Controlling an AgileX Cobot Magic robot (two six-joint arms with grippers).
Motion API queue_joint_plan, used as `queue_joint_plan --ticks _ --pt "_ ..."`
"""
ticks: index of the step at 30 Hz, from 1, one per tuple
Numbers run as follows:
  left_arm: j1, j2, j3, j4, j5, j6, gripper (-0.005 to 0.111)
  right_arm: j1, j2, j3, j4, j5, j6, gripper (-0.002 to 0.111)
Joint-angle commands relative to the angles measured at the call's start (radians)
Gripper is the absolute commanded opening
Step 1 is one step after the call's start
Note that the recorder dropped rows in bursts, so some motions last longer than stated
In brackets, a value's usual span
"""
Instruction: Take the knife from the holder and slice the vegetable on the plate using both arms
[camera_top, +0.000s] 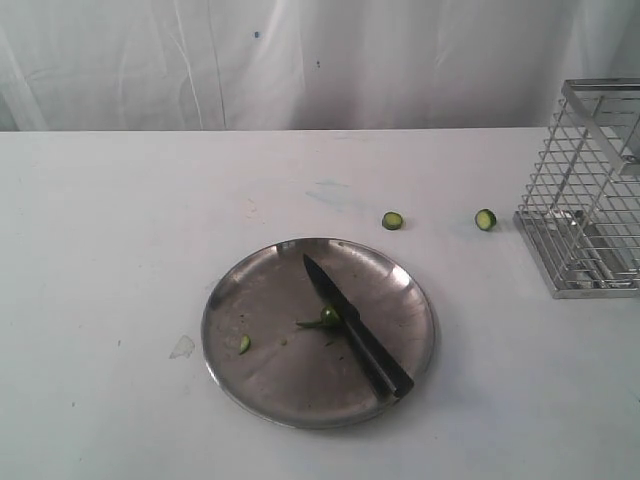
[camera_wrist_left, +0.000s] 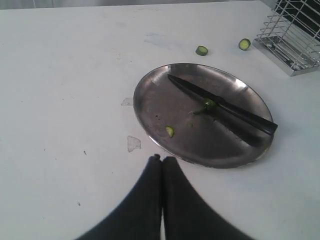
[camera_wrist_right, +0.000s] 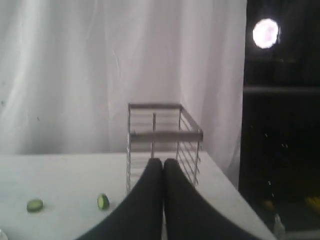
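The knife (camera_top: 357, 328) lay on the plate (camera_top: 268, 382), handle toward five o'clock, blade across the little green pepper (camera_top: 328, 316) in the middle. The left pincer (camera_wrist_left: 161, 159) and the right pincer (camera_wrist_right: 163, 161) were shut tight, holding nothing. The rack (camera_top: 585, 190) stood off at two o'clock. Cutting looked nearly done; any more would need a pincer to open and grab the handle.
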Motion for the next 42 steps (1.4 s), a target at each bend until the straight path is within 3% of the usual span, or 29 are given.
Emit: queue_joint_plan --ticks 1,3,13,25,27,30,32,35,39,42 --pt "-0.006 -0.007 0.004 -0.011 0.007 0.006 0.000 -0.027 -0.002 0.015 -0.024 0.260 0.074 0.000" --pt "-0.006 -0.007 0.004 -0.011 0.007 0.006 0.000 -0.027 -0.002 0.015 -0.013 0.374 0.085 0.000" --pt "-0.006 -0.007 0.004 -0.011 0.007 0.006 0.000 -0.027 -0.002 0.015 -0.016 0.364 0.090 0.000" --pt "-0.074 -0.134 0.065 -0.012 -0.036 0.003 0.000 -0.031 -0.002 0.015 -0.016 0.364 0.090 0.000" --pt "-0.083 -0.140 0.065 0.032 -0.097 0.029 0.000 -0.031 -0.002 0.015 -0.016 0.364 0.090 0.000" --pt "-0.110 -0.148 0.113 0.185 -0.341 0.085 0.000 -0.031 -0.002 0.015 -0.017 0.364 0.090 0.000" --pt "-0.112 -0.173 0.206 0.304 -0.551 -0.037 0.000 -0.031 -0.002 0.015 -0.017 0.364 0.090 0.000" --pt "-0.098 -0.180 0.344 0.413 -0.737 -0.262 0.000 -0.031 -0.002 0.015 -0.017 0.364 0.090 0.000" --pt "-0.068 -0.180 0.344 0.596 -0.392 -0.481 0.000 -0.031 -0.002 0.015 -0.017 0.364 0.090 0.000" --pt "-0.067 -0.180 0.344 0.631 -0.322 -0.520 0.000 -0.031 -0.002 0.015 -0.017 0.368 0.090 0.000"
